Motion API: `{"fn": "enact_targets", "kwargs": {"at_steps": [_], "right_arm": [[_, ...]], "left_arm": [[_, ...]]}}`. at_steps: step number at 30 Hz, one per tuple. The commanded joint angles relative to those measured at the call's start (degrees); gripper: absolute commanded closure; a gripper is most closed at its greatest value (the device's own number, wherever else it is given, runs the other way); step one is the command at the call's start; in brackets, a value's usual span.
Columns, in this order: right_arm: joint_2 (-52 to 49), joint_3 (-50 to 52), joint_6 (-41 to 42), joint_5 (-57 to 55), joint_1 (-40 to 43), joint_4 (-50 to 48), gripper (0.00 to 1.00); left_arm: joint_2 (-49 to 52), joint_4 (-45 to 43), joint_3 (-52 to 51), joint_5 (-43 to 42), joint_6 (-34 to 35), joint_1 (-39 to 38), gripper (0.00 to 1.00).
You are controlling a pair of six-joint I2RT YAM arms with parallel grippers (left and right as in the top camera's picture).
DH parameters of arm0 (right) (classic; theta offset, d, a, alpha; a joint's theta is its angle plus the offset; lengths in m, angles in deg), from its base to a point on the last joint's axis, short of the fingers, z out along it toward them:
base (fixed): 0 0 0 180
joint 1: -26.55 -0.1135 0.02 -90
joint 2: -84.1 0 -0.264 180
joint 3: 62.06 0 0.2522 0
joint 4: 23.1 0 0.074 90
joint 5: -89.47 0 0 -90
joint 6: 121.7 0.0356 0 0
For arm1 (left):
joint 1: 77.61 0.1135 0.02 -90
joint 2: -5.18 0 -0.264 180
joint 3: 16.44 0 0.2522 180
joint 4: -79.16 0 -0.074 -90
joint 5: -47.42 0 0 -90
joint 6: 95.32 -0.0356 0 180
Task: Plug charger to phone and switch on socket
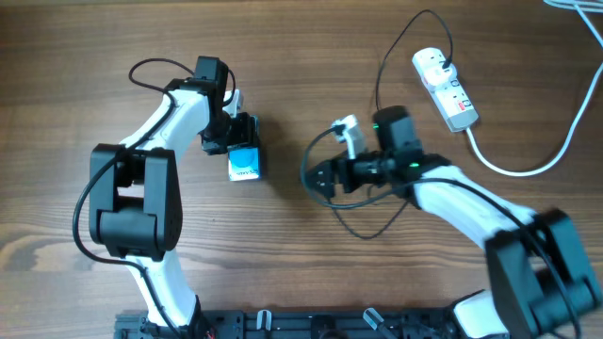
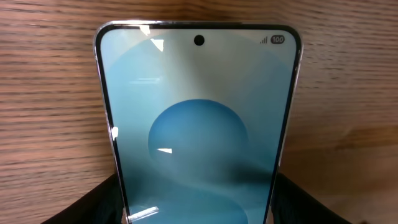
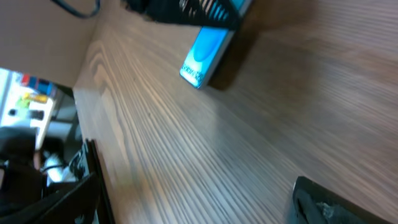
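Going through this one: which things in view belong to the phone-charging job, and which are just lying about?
Part of the job:
- phone
- black charger cable
- white power strip, with its thick pale lead

Just lying about:
- blurred clutter past the table edge, seen only in the right wrist view; too blurred to name

My left arm comes up from the near edge and reaches toward 1 o'clock. Its wrist folds back, so the left gripper points toward 5 o'clock, with its dark fingers pressed against both sides of the phone. My right arm stretches from 5 o'clock toward 10 o'clock. The right gripper faces 9 o'clock, jaws spread wide, nothing between them.
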Motion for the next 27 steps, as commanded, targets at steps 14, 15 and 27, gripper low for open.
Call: {"fn": "enact_targets", "kwargs": {"at_steps": [14,15,27], "right_arm": [[-21.05,0.20,14.86,-10.84,-12.31,-35.89,0.03],[-21.27,0.20,14.82,-11.32,-12.28,-36.09,0.04],[-21.31,0.17,21.81,-12.50,-12.31,-39.71,0.44]], "left_arm": [[1.27,0.55,-1.16,-9.62,-3.19,-1.01,0.36],[1.27,0.42,-1.16,-9.60,-3.19,-1.31,0.36],[1.27,-0.90,-1.16,-9.57,-3.19,-4.13,0.34]]}}
